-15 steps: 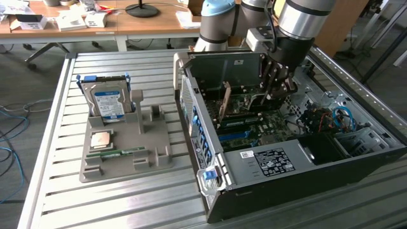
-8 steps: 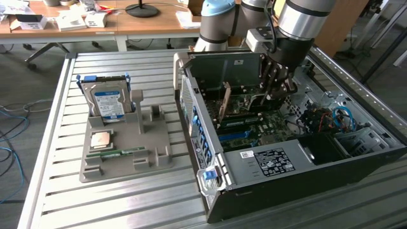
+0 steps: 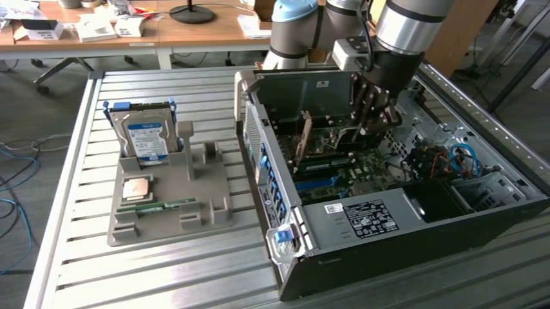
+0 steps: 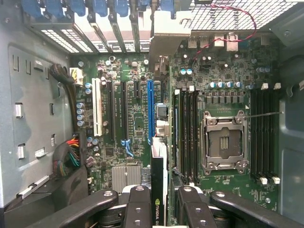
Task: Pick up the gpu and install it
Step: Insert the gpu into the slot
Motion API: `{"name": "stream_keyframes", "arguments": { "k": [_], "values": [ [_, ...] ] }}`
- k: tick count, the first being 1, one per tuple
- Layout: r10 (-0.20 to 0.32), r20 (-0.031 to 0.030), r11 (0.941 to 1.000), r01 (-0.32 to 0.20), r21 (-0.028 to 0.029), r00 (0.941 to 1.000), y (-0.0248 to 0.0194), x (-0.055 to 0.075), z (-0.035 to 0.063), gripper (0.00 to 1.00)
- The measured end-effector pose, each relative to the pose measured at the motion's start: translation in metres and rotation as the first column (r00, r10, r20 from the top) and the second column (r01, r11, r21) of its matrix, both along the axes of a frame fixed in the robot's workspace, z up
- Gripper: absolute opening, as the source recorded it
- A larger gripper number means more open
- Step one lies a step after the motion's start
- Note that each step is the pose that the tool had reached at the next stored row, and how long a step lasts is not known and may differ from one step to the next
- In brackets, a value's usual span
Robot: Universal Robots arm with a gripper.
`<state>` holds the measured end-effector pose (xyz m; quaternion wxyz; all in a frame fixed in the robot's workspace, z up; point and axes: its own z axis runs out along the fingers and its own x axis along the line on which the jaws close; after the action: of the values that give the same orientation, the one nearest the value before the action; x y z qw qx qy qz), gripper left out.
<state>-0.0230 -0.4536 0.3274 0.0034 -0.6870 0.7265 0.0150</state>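
The slatted metal desk (image 3: 172, 270) carries everything. On the exterior view's right lies the open computer case (image 3: 429, 248), side panel off and cavity facing up, which gives the Universal Robots arm (image 3: 404, 26) a straight way down into it. The motherboard (image 4: 133, 128) covers the case floor, with its expansion slots and an empty processor socket (image 4: 224, 142) exposed.

On the exterior view's left sits a grey holding fixture (image 3: 176, 215). Its cradles keep spare parts apart and easy to reach: a hard drive (image 3: 146, 138) stands upright at the far end, a processor chip (image 3: 138, 188) lies flat in its recess, and a memory stick (image 3: 159, 207) lies just in front of that.

The gripper (image 4: 161, 204) is down inside the case. Its fingers (image 4: 137, 204) are clenched on the gpu (image 4: 157, 173), one on each face. The wrist view sees the card edge-on, hanging over the board. The card runs in line with the long blue slot (image 4: 150, 109), an orientation that suits pressing its edge connector straight in. I cannot tell whether the connector has met the slot.
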Motion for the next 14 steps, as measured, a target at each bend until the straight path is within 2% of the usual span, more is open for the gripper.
{"name": "stream_keyframes", "arguments": {
  "k": [14],
  "values": [
    [0.0,-0.0001,1.0,0.0,-0.0001,1.0,0.0,0.0,-0.0013,0.27]
  ]
}}
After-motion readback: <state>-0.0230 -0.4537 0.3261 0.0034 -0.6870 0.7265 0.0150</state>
